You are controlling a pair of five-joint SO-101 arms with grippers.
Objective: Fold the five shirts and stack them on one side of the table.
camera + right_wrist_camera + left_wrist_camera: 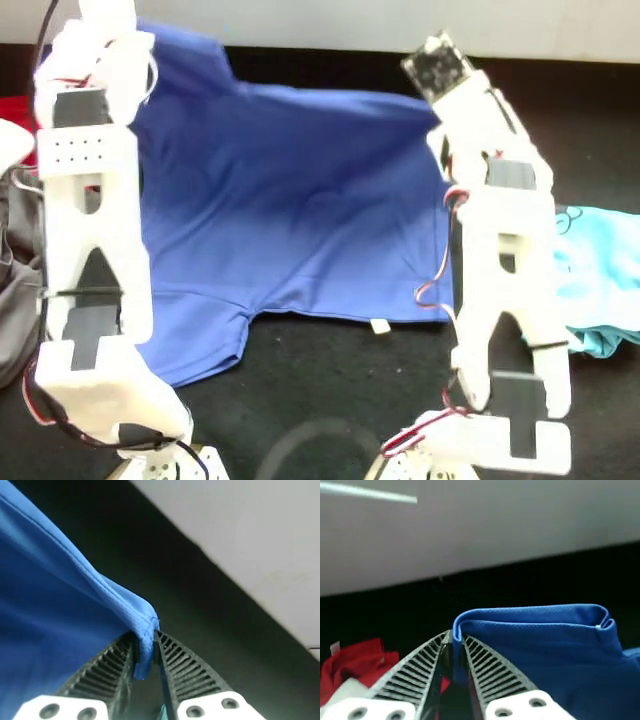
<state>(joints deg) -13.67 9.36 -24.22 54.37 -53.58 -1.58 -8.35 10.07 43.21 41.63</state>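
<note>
Along the near edge of the table [330, 400], the left arm [90, 230] and the right arm [505, 270] rise side by side from their bases, with a bare black strip of table between those bases and the cloth.

Just beyond that strip lies the blue shirt [300, 230], spread across the middle of the table. Its near hem runs roughly parallel to the near edge and carries a small white tag [380, 326]. One sleeve [200, 345] points toward the near left corner.

At the left edge I see a grey shirt [12, 300] bunched in a heap, partly hidden behind the left arm. At the right edge a light turquoise shirt [600, 275] lies folded just beside the right arm.

Farther on, both arms extend over the blue shirt toward the far edge. I read the left hand [453, 639] as clenched on a folded edge of the blue shirt, its ribbed fingers [492, 672] pressed together with the fabric at their tips. The right hand [147, 635] is likewise clenched on the blue shirt, pinching a stitched hem corner between its fingers. The shirt's far edge spans the gap between the two hands.

Near the far left corner a red shirt [355, 662] lies crumpled on the table beside the left hand. Behind the far edge stands a pale wall [470, 525].
</note>
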